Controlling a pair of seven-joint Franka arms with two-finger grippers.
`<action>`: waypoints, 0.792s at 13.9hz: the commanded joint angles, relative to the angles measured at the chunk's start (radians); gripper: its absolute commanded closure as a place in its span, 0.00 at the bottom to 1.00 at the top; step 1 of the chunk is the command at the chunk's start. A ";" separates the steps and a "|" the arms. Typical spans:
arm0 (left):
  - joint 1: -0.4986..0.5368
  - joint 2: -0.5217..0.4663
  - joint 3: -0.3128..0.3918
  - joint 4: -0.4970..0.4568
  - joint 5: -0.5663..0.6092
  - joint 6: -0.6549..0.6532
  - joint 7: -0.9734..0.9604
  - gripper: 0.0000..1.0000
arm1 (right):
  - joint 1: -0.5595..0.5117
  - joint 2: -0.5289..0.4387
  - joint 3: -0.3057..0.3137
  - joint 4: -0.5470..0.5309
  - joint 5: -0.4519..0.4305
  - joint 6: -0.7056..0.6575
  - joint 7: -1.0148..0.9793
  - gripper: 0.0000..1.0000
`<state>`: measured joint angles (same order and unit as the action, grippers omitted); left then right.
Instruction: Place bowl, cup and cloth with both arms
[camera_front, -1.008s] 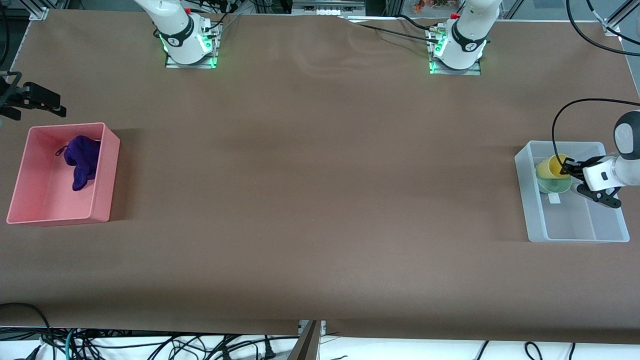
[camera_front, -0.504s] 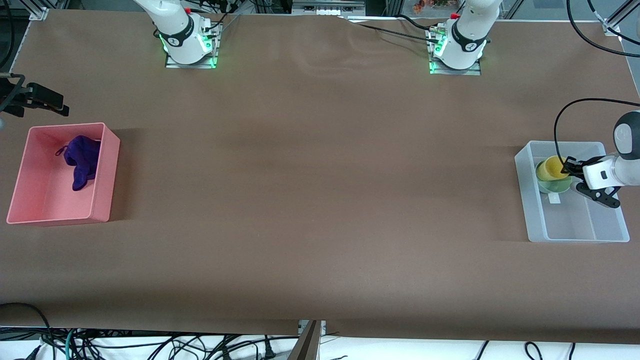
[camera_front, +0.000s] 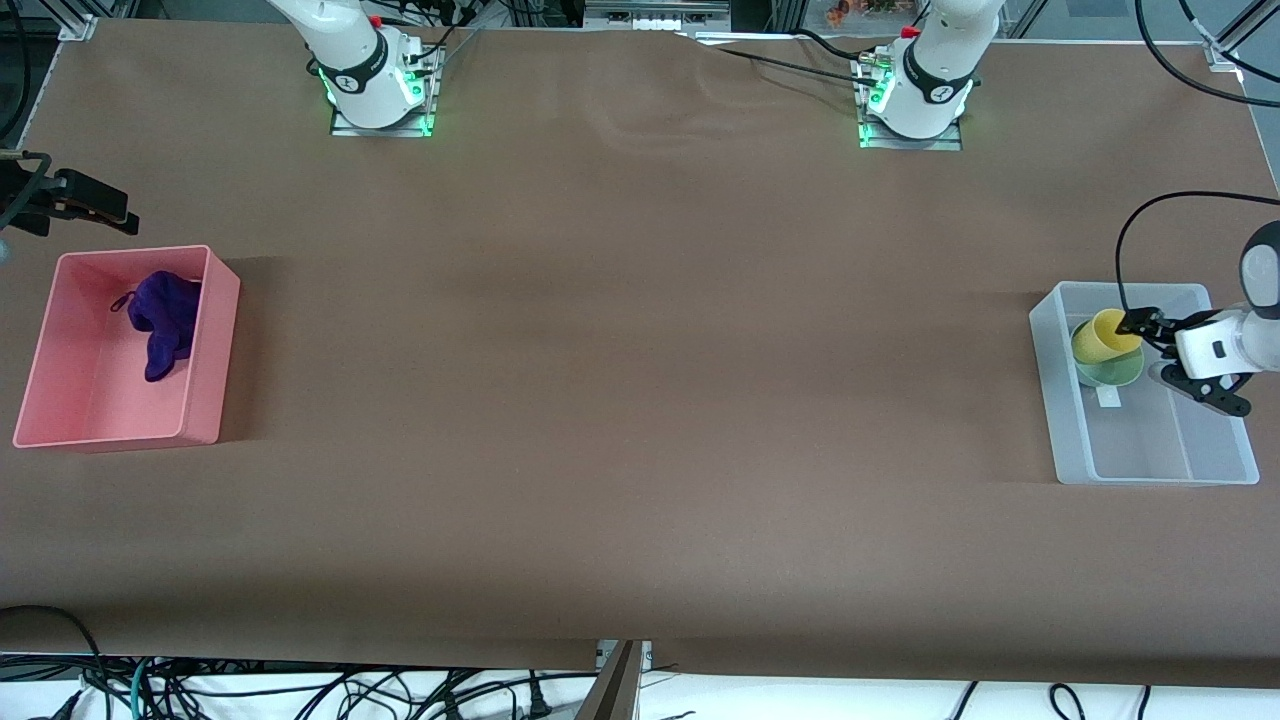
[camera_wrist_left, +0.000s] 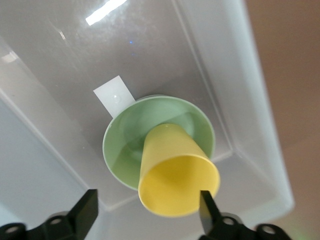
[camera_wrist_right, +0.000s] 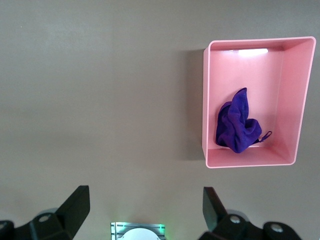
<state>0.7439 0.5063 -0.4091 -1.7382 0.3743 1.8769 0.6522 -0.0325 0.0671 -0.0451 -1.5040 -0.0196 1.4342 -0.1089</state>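
The yellow cup (camera_front: 1103, 335) (camera_wrist_left: 177, 170) leans tilted inside the mint-green bowl (camera_front: 1112, 372) (camera_wrist_left: 125, 145), which sits in a clear plastic bin (camera_front: 1050, 400) at the left arm's end of the table. My left gripper (camera_front: 1148, 345) (camera_wrist_left: 147, 212) hovers over the bin, open, its fingers astride the cup's rim without clamping it. The purple cloth (camera_front: 163, 320) (camera_wrist_right: 239, 122) lies crumpled in a pink bin (camera_front: 205, 360) (camera_wrist_right: 205, 100) at the right arm's end. My right gripper (camera_front: 110, 210) (camera_wrist_right: 145, 210) hangs open and empty above the table beside the pink bin.
A white label (camera_front: 1108, 398) (camera_wrist_left: 115, 97) lies on the clear bin's floor next to the bowl. The brown table (camera_front: 640, 400) stretches between the two bins. Both arm bases (camera_front: 380, 90) stand along the edge farthest from the front camera.
My left gripper has opened and let go of the cup, which now rests tilted in the bowl. The hand has drawn back a little from the cup. The right gripper barely moved.
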 joint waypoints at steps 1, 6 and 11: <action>0.000 -0.090 -0.065 0.029 0.006 -0.106 -0.006 0.00 | 0.003 0.002 0.002 0.013 -0.002 -0.005 0.017 0.00; -0.001 -0.238 -0.238 0.052 -0.055 -0.249 -0.178 0.00 | 0.005 0.002 0.004 0.015 -0.002 -0.003 0.012 0.00; -0.005 -0.247 -0.385 0.192 -0.058 -0.329 -0.308 0.00 | 0.005 0.003 0.004 0.015 -0.008 -0.003 0.008 0.00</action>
<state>0.7334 0.2483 -0.7588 -1.6115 0.3316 1.5743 0.3850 -0.0291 0.0674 -0.0434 -1.5036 -0.0196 1.4344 -0.1088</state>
